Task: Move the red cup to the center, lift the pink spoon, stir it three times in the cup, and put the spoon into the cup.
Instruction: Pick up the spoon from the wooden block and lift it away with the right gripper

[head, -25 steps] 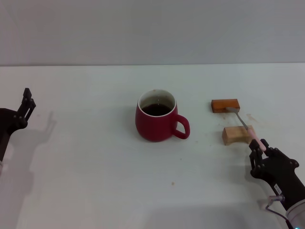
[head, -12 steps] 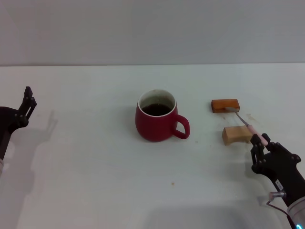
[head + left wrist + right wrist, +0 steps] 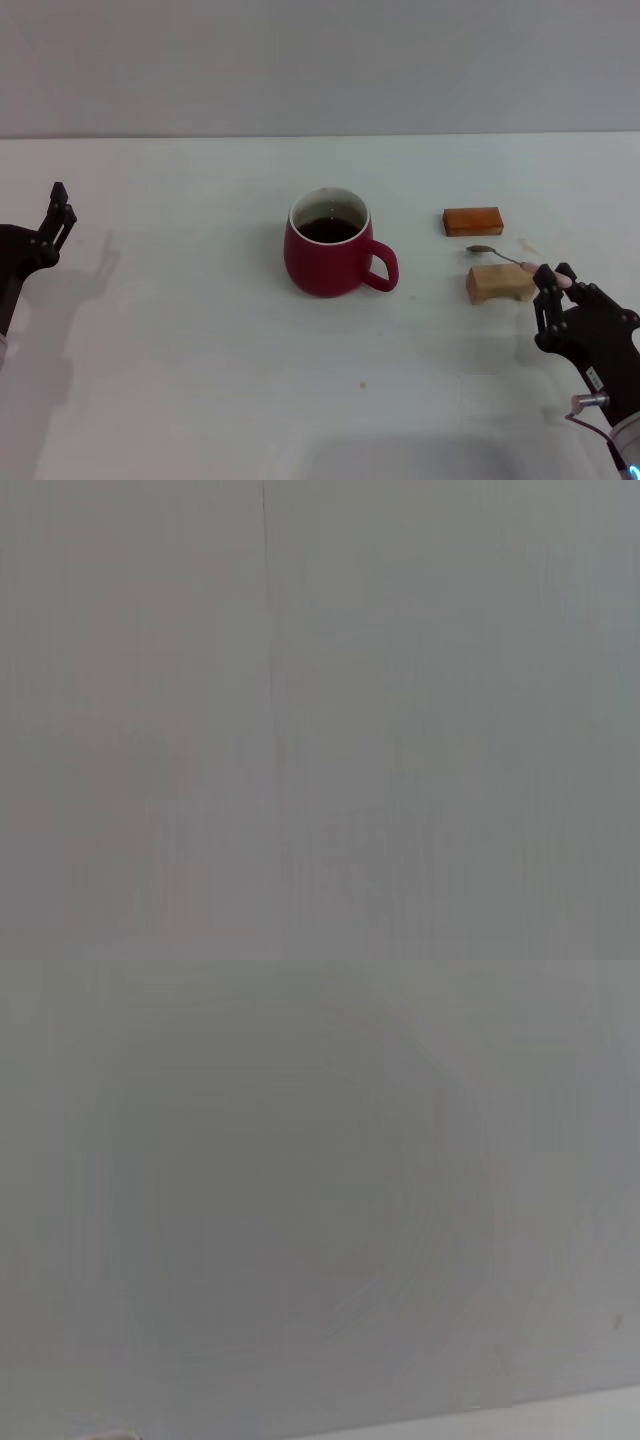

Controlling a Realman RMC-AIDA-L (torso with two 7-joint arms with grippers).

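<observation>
My right gripper [image 3: 553, 282] is closed on the pink spoon [image 3: 512, 262] by its handle tip, bowl hanging out ahead of the claw over the light wooden block [image 3: 498, 283]. Held that far back, I judge it could pivot or slip. The red cup [image 3: 328, 255] sits well off toward my left, handle facing the claw. The orange-brown block [image 3: 472, 221] lies beyond the spoon bowl. The left gripper [image 3: 55, 222] is parked far left; I cannot tell its opening.

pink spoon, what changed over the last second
The right pincer, shut on the pink spoon, lifted it off the two blocks and swung its bowl toward the red cup. Cup, orange-brown block, wooden block and left pincer stayed put.
</observation>
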